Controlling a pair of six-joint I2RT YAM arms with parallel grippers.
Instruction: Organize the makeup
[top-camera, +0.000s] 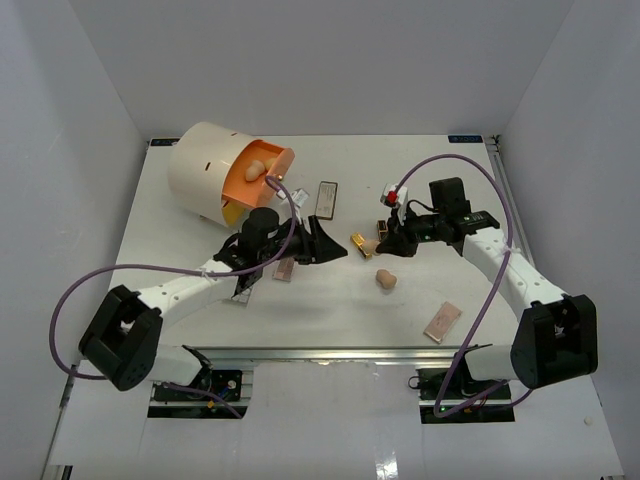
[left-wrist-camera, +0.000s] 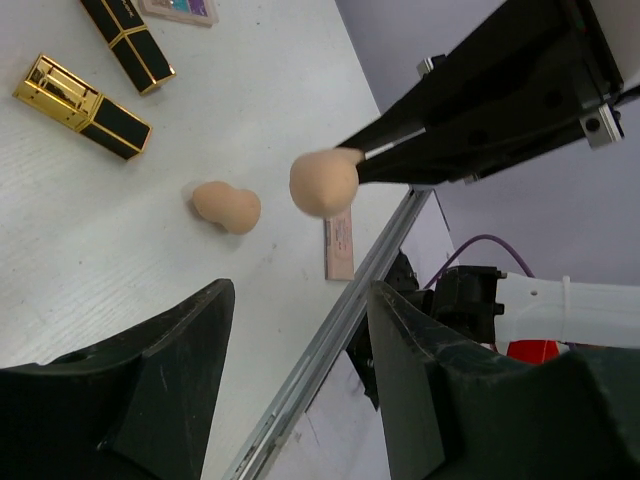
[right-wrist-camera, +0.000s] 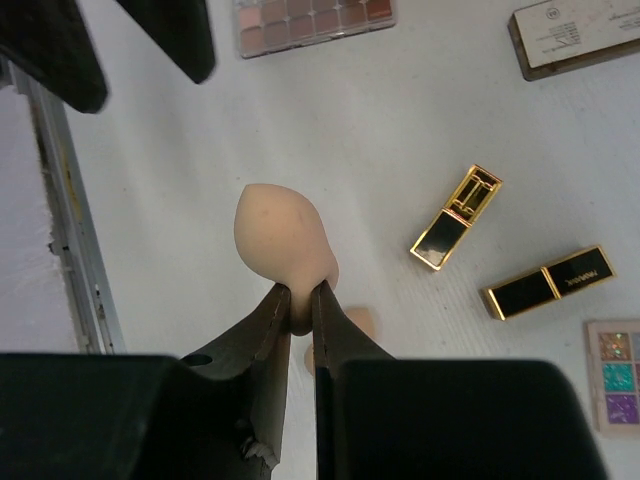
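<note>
The right gripper (right-wrist-camera: 300, 298), clamped on a tan makeup sponge (right-wrist-camera: 283, 235), holds it above the tabletop (top-camera: 200, 330) at frame centre, beside the wide-open, empty left gripper (top-camera: 322, 241). Tan sponges (top-camera: 254, 165) already lie in the orange drawer (top-camera: 238, 188) at upper left. A loose sponge (top-camera: 386, 279), lipstick tubes (left-wrist-camera: 85, 107) and palettes (top-camera: 443, 320) apparently await sorting.
</note>
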